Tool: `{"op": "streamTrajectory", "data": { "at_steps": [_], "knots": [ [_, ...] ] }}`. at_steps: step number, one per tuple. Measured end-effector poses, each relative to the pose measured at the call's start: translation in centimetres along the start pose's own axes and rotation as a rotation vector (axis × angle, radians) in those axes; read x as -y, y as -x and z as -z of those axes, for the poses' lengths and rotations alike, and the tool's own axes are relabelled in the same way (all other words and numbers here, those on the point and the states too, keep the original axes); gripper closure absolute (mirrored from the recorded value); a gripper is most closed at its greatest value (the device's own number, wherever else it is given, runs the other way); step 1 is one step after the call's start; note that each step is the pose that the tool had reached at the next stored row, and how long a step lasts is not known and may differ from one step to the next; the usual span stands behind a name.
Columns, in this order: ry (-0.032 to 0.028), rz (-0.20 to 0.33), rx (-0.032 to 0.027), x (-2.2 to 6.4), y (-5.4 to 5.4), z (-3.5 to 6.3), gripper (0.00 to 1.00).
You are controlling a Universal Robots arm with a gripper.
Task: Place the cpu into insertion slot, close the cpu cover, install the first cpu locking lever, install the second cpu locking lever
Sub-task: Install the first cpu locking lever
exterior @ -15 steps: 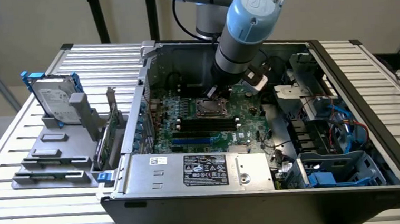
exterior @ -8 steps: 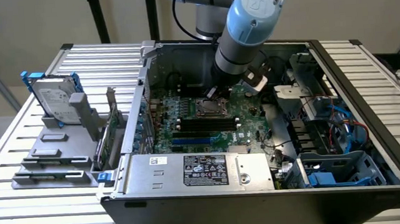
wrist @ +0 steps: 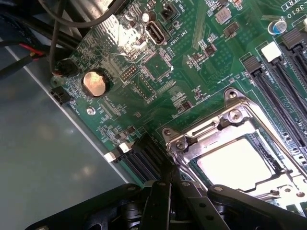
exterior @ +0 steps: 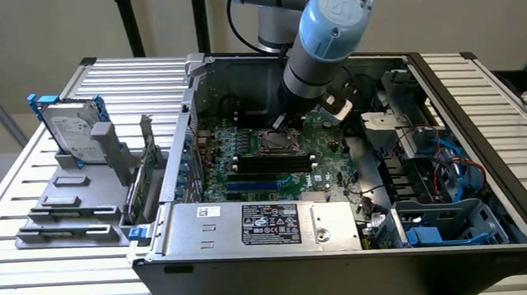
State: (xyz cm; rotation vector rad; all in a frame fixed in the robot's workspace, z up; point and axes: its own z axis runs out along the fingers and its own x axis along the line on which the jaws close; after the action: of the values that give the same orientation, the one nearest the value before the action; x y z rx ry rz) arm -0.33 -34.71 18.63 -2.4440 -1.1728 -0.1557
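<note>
On the exterior view's left, a grey hard drive (exterior: 70, 133) is seen standing on the slatted metal surface (exterior: 25, 199). Further right, inside the open black computer case (exterior: 488, 173), the pale silvery square cpu (wrist: 235, 163) is seated in the black insertion slot (wrist: 197, 168), framed by the closed silver metal cpu cover (wrist: 230, 112). The black gripper (wrist: 170, 184) is held at the cover's edge, jaws clenched with nothing seen between them.

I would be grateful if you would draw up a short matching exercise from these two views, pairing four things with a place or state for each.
Things:
1. cpu
2. cpu cover
3. coin cell battery
4. hard drive

Places or states:
A. stands upright in a grey holder outside the case, on the exterior view's left
B. closed down over the socket, silver frame with a window
C. round and shiny, on the green board apart from the socket
D. pale square top showing through the frame's window

Pairs: 1-D, 2-B, 3-C, 4-A
</note>
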Motion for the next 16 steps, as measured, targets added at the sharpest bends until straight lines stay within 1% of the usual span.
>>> {"op": "streamTrajectory", "data": {
  "at_steps": [6,10,14,16],
  "knots": [
    [-0.0003,0.001,0.0007,0.14,0.0,0.82,0.89],
    [-0.0006,0.003,0.0013,0.22,0.5,1.21,0.89],
    [-0.0007,0.003,0.0013,0.37,1.2,1.56,0.89],
    [-0.0011,0.003,0.0012,0.36,1.2,1.56,0.89]
  ]
}}
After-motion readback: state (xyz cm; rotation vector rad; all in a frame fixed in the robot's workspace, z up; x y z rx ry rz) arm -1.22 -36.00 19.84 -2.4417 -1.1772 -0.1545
